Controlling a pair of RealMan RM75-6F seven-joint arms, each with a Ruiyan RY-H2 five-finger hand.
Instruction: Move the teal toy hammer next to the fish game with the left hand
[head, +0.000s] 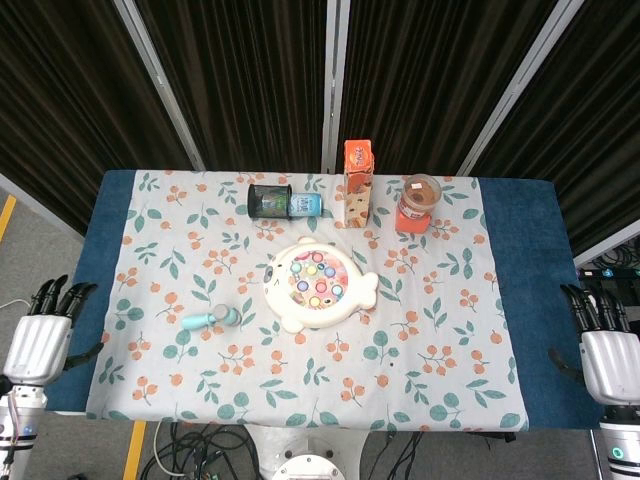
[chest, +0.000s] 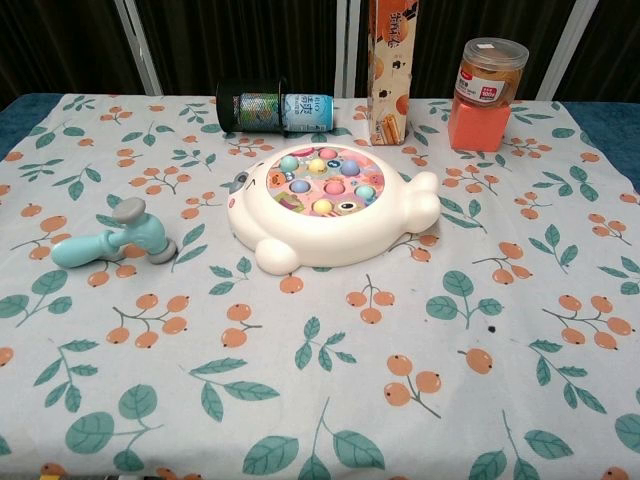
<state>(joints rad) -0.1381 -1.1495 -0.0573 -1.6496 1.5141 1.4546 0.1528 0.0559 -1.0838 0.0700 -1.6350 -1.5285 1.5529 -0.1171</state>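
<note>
The teal toy hammer (head: 211, 319) (chest: 118, 238) lies flat on the floral cloth, its grey-capped head toward the fish game, a short gap left of it. The white fish game (head: 318, 284) (chest: 327, 205) with coloured fish sits at the table's middle. In the head view my left hand (head: 42, 338) hangs off the table's left edge, fingers straight and apart, holding nothing, well left of the hammer. My right hand (head: 605, 349) hangs off the right edge, likewise empty. The chest view shows neither hand.
Along the back stand an orange carton (head: 358, 183) (chest: 392, 68) and a clear lidded jar on a red base (head: 417, 203) (chest: 487, 92). A dark mesh cup with a light blue bottle (head: 284, 202) (chest: 272, 108) lies on its side. Blue table margins (head: 548, 280) flank the cloth.
</note>
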